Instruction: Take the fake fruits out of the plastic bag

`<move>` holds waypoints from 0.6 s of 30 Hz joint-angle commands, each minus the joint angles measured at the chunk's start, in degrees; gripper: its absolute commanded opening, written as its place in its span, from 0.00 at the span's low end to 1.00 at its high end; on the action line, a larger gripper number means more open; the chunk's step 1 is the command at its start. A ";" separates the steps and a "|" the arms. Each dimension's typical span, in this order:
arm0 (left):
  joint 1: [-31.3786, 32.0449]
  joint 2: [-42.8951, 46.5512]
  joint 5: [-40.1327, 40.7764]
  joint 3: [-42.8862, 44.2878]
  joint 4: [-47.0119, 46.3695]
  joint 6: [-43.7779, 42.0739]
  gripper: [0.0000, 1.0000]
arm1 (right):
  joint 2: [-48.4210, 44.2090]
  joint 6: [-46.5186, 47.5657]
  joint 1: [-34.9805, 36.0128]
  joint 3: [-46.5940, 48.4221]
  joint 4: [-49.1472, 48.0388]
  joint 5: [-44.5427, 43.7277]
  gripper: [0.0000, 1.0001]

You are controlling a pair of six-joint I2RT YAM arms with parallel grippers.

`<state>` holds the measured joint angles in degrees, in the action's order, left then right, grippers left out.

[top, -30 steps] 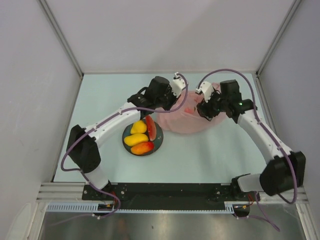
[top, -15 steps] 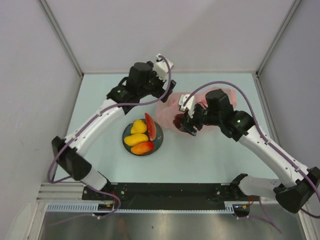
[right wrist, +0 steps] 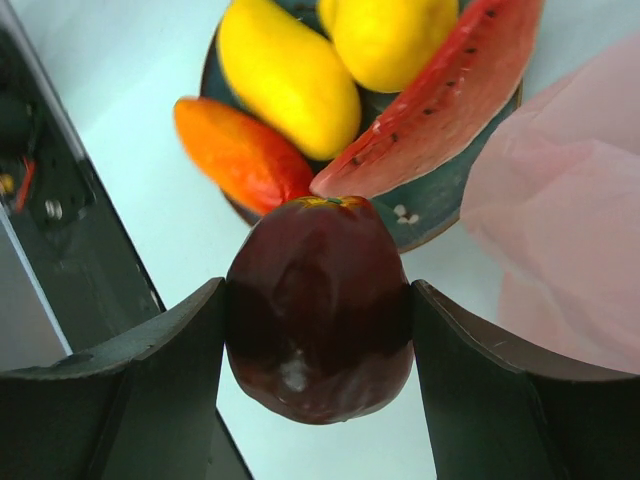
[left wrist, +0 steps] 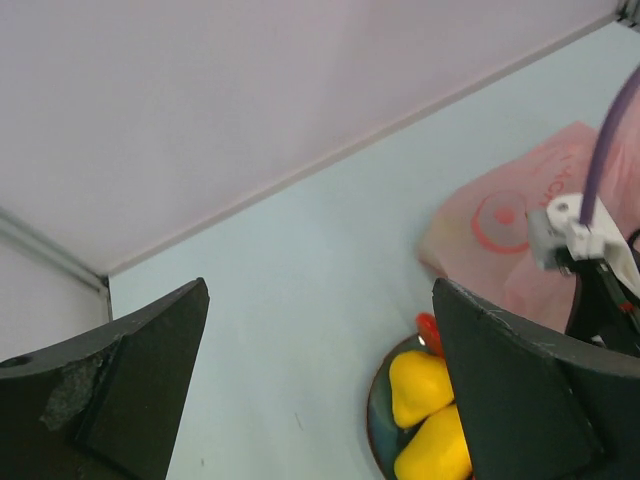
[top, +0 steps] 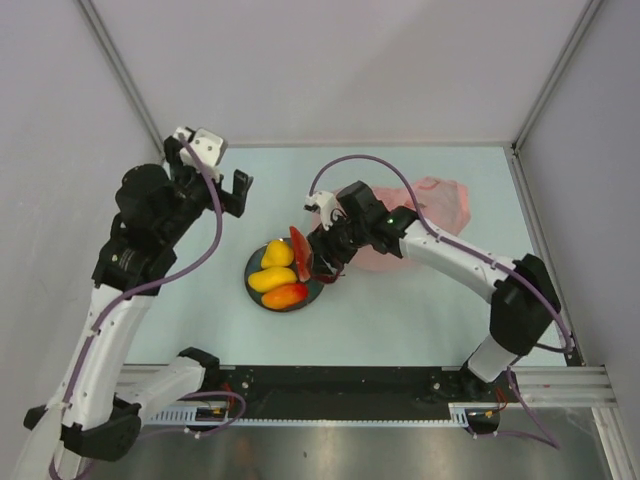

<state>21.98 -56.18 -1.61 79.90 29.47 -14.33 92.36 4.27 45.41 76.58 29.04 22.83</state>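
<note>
My right gripper (top: 326, 262) (right wrist: 320, 345) is shut on a dark red fruit (right wrist: 320, 320), held just above the right rim of the dark blue plate (top: 318, 286) (right wrist: 432, 212). On the plate lie a watermelon slice (top: 301, 254) (right wrist: 440, 110), two yellow mangoes (top: 275, 256) (right wrist: 285, 75) and a red-orange mango (top: 286, 295) (right wrist: 240, 155). The pink plastic bag (top: 432, 205) (left wrist: 510, 220) (right wrist: 570, 230) lies crumpled to the right of the plate. My left gripper (top: 208, 172) (left wrist: 320, 400) stands open and empty, raised at the far left, well away from the bag.
Grey walls close in the table on the left, back and right. The black base rail (top: 330, 385) runs along the near edge. The right arm reaches over the bag's left side. The plate's rim (left wrist: 375, 420) shows under the left gripper's right finger.
The left gripper let go of the bag, opened and swung away to the far left. The right gripper carried the dark red fruit leftwards from the bag to the plate's edge.
</note>
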 commanded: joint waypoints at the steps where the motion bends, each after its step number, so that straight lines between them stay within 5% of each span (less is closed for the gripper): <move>1: -4.57 3.17 -6.72 -4.22 2.87 4.12 0.99 | 3.79 -13.75 -0.85 2.26 -8.29 -0.86 0.57; 18: -11.25 6.61 -15.00 -11.17 2.26 9.40 1.00 | 14.43 -20.97 -0.67 2.61 -9.35 -10.09 0.53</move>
<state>11.09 -49.98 -13.76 69.52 33.15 -6.76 105.69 -15.49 45.47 77.17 21.52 15.38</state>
